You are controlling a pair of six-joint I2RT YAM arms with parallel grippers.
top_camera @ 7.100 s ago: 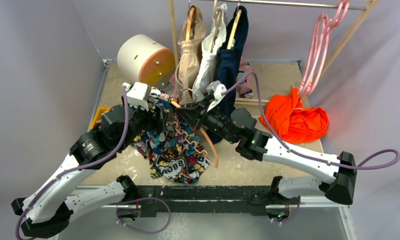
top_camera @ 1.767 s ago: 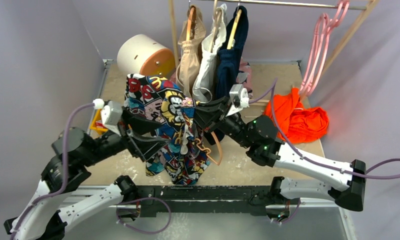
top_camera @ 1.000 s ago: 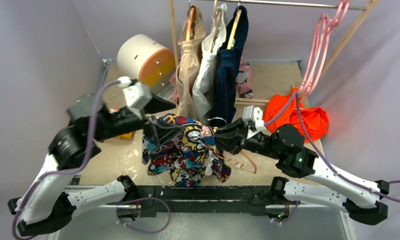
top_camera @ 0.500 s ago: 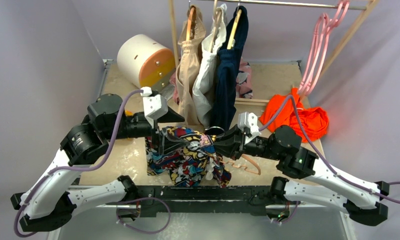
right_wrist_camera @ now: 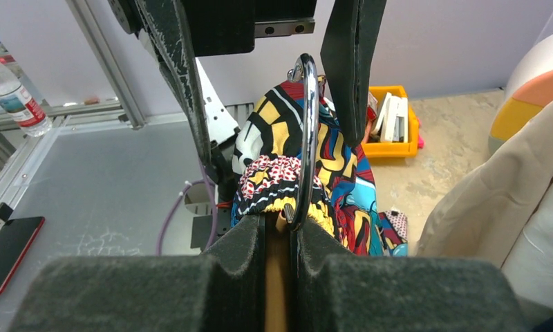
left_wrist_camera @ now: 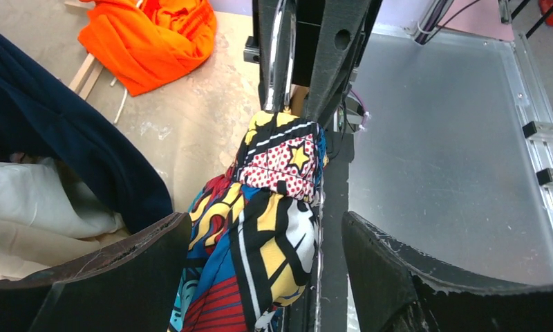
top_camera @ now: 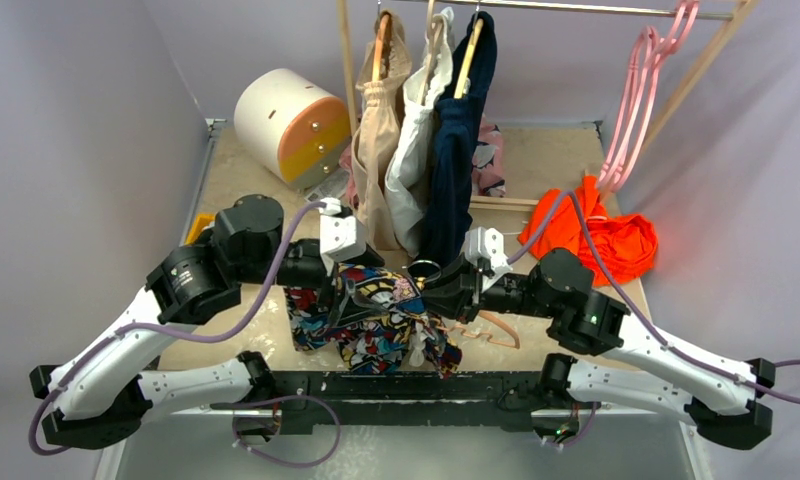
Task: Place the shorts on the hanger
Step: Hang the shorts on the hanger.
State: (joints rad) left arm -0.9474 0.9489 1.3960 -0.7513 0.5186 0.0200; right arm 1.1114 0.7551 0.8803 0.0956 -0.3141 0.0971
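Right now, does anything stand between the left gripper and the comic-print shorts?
Nothing visible does: the open left gripper straddles the multicolour comic-print fabric shorts, draped on the thin peach-orange hanger held by the right gripper.

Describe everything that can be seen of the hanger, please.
The hanger is thin, peach-orange and plastic-looking, with a silver metal hook. The right pincer is shut on its neck, just below the hook. The shorts are draped over it and hide most of it; in the top view one wavy arm sticks out to their right.
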